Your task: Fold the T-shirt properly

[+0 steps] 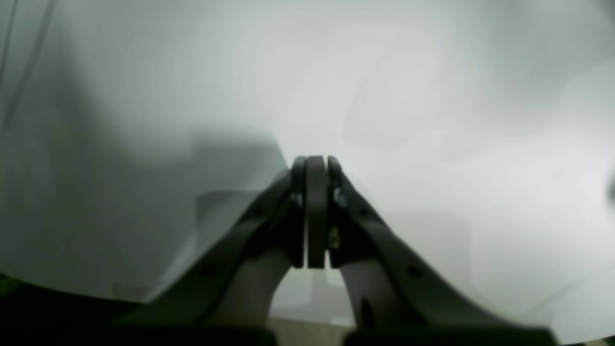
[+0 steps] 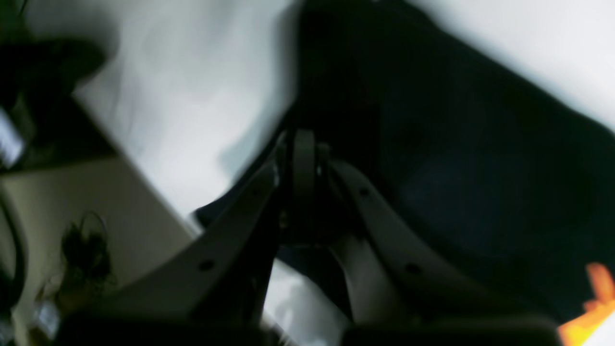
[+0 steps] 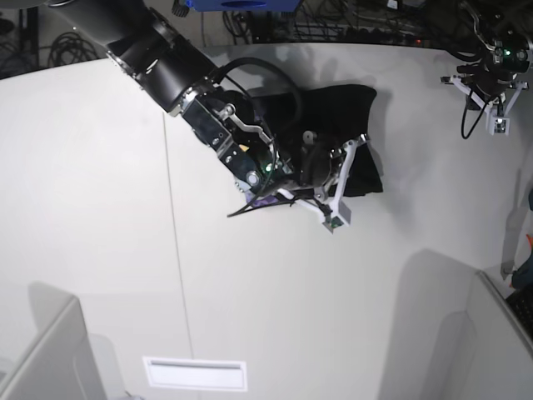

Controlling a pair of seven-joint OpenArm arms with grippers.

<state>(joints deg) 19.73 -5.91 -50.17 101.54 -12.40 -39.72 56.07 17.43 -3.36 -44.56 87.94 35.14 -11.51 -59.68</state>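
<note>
White tabletop [image 3: 100, 208] fills most of the base view, cables and gear along the far edge. T-shirt [image 3: 346, 137] sits right of center toward the back, bunched into a compact black bundle, looks mostly folded but edges uneven. Right gripper [image 3: 329, 218] reaches over the bundle's near edge; left gripper [image 3: 498, 121] moving far off at the table's far corner, well apart from the cloth.

Left wrist view: left gripper [image 1: 315, 161] jaws pressed together, nothing between them, only bare white table [image 1: 432, 120] below.

Right wrist view: blurry; right gripper [image 2: 301, 137] jaws closed, tips in the air above the black T-shirt [image 2: 456, 144]; can't tell if fabric is pinched. Orange print [image 2: 588, 312] shows at the lower corner.

Judgement: late stage, bundle formed; final tidy or release likely remains.
</note>
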